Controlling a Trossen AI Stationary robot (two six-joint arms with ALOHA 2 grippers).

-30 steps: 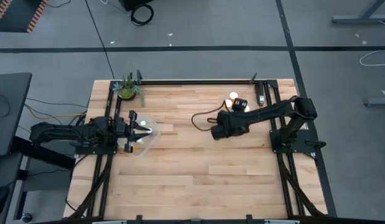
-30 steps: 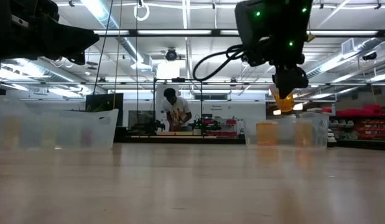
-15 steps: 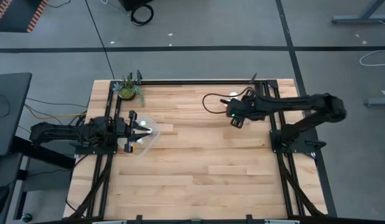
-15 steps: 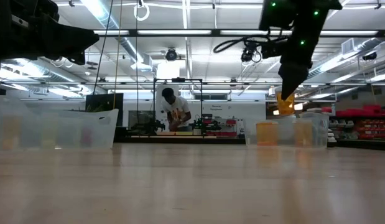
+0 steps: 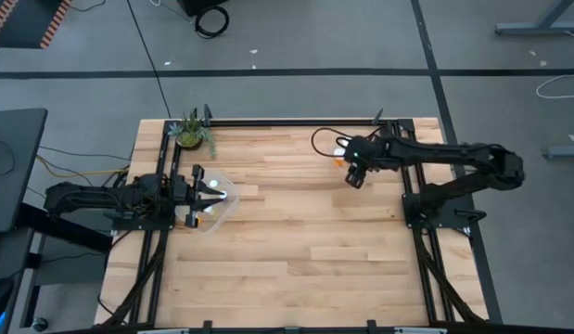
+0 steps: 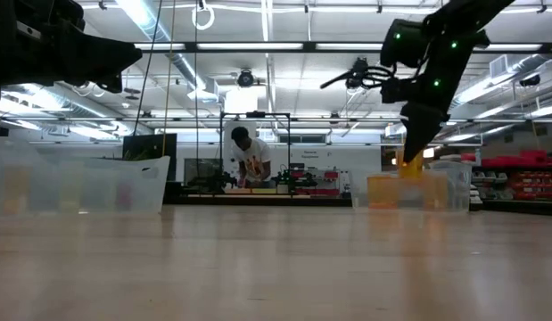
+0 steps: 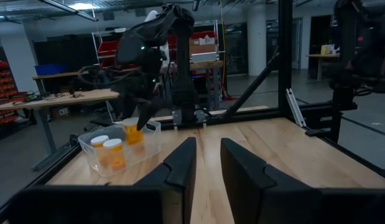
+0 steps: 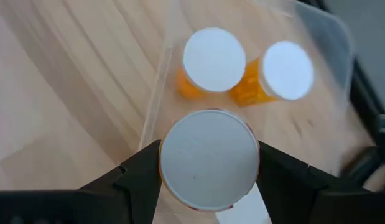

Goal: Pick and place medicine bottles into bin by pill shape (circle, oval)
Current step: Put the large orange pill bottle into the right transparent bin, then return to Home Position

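My right gripper (image 8: pixel 209 171) is shut on an orange medicine bottle with a white cap (image 8: pixel 209 158). It holds the bottle over the near wall (image 8: pixel 156 99) of a clear bin (image 6: pixel 436 189) at the table's far right. Two more white-capped bottles (image 8: pixel 214 59) (image 8: pixel 288 70) stand upright in that bin. In the low view the held bottle (image 6: pixel 409 165) hangs below my right gripper (image 6: pixel 411 143), level with the bin's rim. My left gripper (image 7: pixel 208 165) is open and empty, over a second clear bin (image 5: pixel 220 199) at the table's left. My right gripper pinches the bottle between its two fingers (image 8: pixel 139 174), at the sides just under the cap's rim (image 8: pixel 170 171). The fingers come from above and point down. The bottle hangs upright below them. I cannot tell whether its base touches the bin.
A small potted plant (image 5: pixel 192 133) stands at the far left corner. Black frame rails run along the table's far edge and both sides. A black cable (image 5: pixel 316 144) loops beside my right arm. A person (image 6: pixel 249 160) stands far off in the room behind.
My right gripper has moved the bottle a little sideways, turned about, and come down over the right-hand bin. The bottle has stayed upright in the hold and now hangs lower, at the bin's rim.
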